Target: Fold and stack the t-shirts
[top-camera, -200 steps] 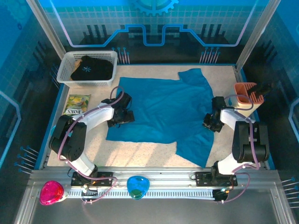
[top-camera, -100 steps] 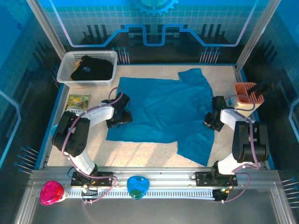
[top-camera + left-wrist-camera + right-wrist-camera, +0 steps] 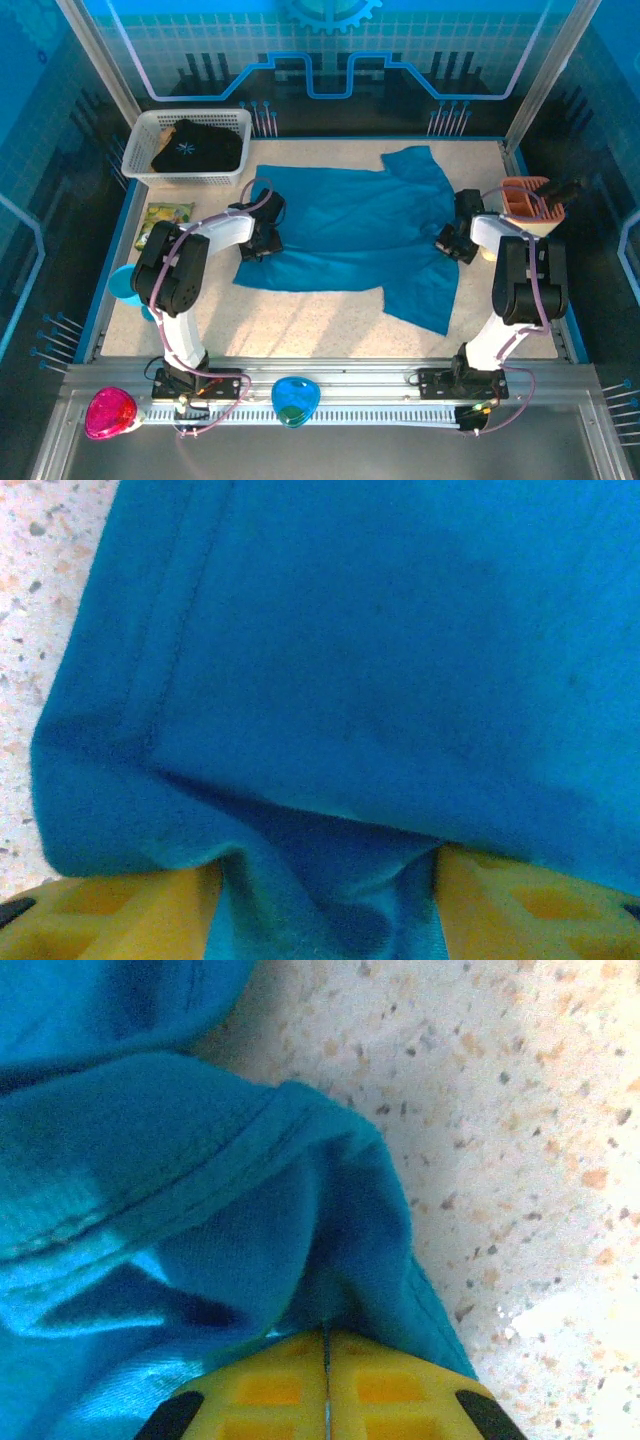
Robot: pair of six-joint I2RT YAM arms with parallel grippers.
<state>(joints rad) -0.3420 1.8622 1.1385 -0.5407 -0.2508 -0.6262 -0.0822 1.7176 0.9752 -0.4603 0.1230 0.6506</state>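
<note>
Across the pale, speckled, stone-look tabletop (image 3: pixel 330 325) lies the plain teal-blue t-shirt (image 3: pixel 350 225) of soft knit cloth. It is spread mostly flat, with its right-hand part rumpled and one flap trailing toward the near edge.

At the far left corner, a rectangular white plastic lattice basket (image 3: pixel 137 150) holds the black t-shirt (image 3: pixel 195 148), loosely bundled with its small pale starburst print facing up. By the right edge stands an orange ribbed plastic holder (image 3: pixel 518 200). Something dark juts from it, too small to make out.

Left of the teal shirt, a glossy yellow-green snack packet (image 3: pixel 165 220) lies flat. Nearer the arms, a small light-blue plastic cup (image 3: pixel 125 283) sits just beside the left arm.

The left gripper (image 3: pixel 330 870) is at the shirt's left edge. Its yellow plastic fingers stand partly apart, and a loose fold of teal cloth sags into the gap beside a double-stitched hem. The right gripper (image 3: pixel 325 1340), at the shirt's right edge, has its yellow fingers pressed together to a thin seam. They nip a stitched edge of the same shirt, and the cloth puckers away from the pinch.
</note>
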